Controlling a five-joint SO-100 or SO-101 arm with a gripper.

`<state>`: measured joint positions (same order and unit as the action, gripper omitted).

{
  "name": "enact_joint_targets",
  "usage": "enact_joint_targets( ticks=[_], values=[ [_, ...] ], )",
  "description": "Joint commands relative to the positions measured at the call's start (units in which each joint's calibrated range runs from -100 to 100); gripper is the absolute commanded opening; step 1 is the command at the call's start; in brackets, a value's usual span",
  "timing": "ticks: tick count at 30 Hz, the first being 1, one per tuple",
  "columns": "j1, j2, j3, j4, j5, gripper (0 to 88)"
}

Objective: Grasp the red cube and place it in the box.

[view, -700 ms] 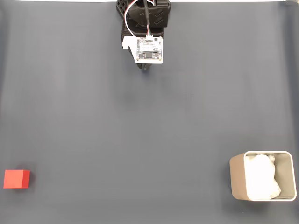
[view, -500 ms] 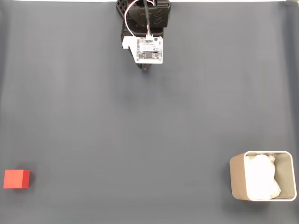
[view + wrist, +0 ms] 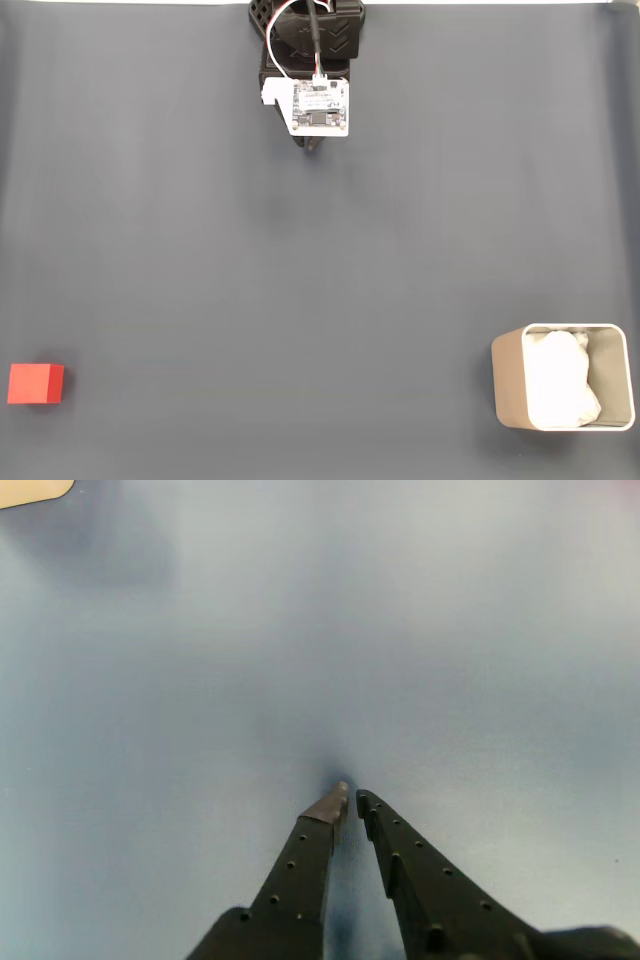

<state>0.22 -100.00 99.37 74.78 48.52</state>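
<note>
Grey matte cloth covers the desk (image 3: 300, 300) in the fixed view. Red cube (image 3: 35, 384) at the lower left edge, flat on the cloth, well apart from everything else. Box (image 3: 507, 385) at the lower right corner, beige, rounded corners, with white lining (image 3: 560, 380) inside; cube and box lie at opposite sides of the desk. Arm (image 3: 310, 40) at top centre, folded near its base, carrying a white circuit board (image 3: 320, 107) with red and white wires.

Wrist view: gripper (image 3: 349, 798) enters from the bottom edge, 2 dark fingers (image 3: 300, 870) with small holes along them. The tips are nearly together, with a narrow slit between them, and they hold nothing. They point at bare grey cloth. A beige corner of the box (image 3: 30, 488) shows at the top left edge, far from the tips.
</note>
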Motion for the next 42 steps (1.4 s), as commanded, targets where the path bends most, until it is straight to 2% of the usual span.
enact_joint_targets(
  ticks=[1,17,29,42],
  values=[
    [-0.1,0.0,0.5,1.1,0.8,0.0],
    [0.0,0.0,0.5,1.0,0.4,0.0],
    [0.2,0.1,0.5,-12.8,0.7,0.0],
    [-1.1,4.2,-7.1,-21.4,0.0,0.0]
  ],
)
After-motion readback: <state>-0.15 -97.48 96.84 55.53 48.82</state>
